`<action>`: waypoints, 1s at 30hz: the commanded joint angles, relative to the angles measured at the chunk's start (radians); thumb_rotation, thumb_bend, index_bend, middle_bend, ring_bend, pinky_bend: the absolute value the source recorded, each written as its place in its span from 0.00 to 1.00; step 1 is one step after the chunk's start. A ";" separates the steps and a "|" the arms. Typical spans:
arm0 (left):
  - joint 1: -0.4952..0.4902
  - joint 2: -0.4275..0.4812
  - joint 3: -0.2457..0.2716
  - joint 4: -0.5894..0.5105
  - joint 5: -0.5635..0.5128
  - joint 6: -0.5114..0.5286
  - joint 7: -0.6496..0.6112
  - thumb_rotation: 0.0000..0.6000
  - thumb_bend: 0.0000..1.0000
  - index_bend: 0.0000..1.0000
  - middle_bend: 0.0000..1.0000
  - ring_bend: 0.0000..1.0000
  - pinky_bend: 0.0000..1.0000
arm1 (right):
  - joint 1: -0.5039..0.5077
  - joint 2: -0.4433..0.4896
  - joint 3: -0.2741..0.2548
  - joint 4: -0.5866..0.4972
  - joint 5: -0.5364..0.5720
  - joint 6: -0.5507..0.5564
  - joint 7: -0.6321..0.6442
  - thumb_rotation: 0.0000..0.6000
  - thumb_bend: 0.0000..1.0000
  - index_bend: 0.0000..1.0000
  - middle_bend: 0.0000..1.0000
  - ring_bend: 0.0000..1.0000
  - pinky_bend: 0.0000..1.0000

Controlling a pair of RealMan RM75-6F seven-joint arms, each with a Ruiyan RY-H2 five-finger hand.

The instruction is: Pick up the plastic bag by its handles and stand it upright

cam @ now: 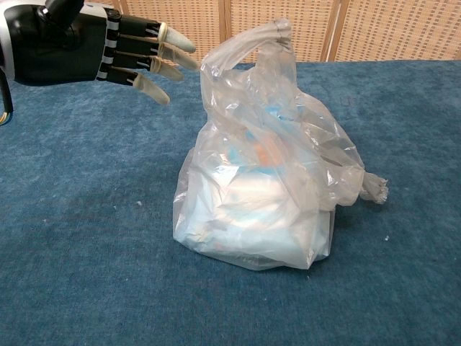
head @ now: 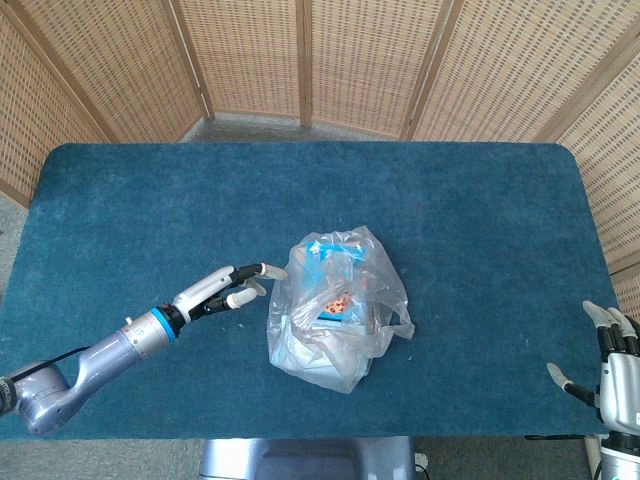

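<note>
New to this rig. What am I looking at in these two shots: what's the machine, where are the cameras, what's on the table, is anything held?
It is a two-armed robot with five-finger hands, steered by a person. One picture comes from its head, looking down on the table, which is covered in blue felt; the other comes from its chest, low and close. On the table sits a clear plastic bag with some packaged items inside; one handle loop sticks up, another trails to the side. The left hand reaches toward the bag with fingers spread, just short of it, holding nothing. The right hand rests open at the table's near edge. Nothing is held.
</note>
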 commanded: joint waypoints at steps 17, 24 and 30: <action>-0.154 -0.112 0.064 0.072 -0.041 -0.126 0.052 0.00 0.05 0.20 0.17 0.13 0.25 | -0.017 0.001 0.001 0.011 0.006 0.020 0.020 1.00 0.13 0.13 0.21 0.14 0.10; -0.162 -0.107 0.083 0.086 -0.098 -0.154 0.093 0.00 0.05 0.20 0.17 0.13 0.26 | -0.020 -0.002 0.001 0.012 -0.002 0.029 0.023 1.00 0.13 0.13 0.21 0.14 0.11; -0.141 -0.036 0.065 0.016 -0.096 -0.110 0.049 0.00 0.05 0.20 0.17 0.13 0.26 | -0.021 -0.001 0.000 0.009 -0.011 0.034 0.021 1.00 0.13 0.13 0.21 0.14 0.11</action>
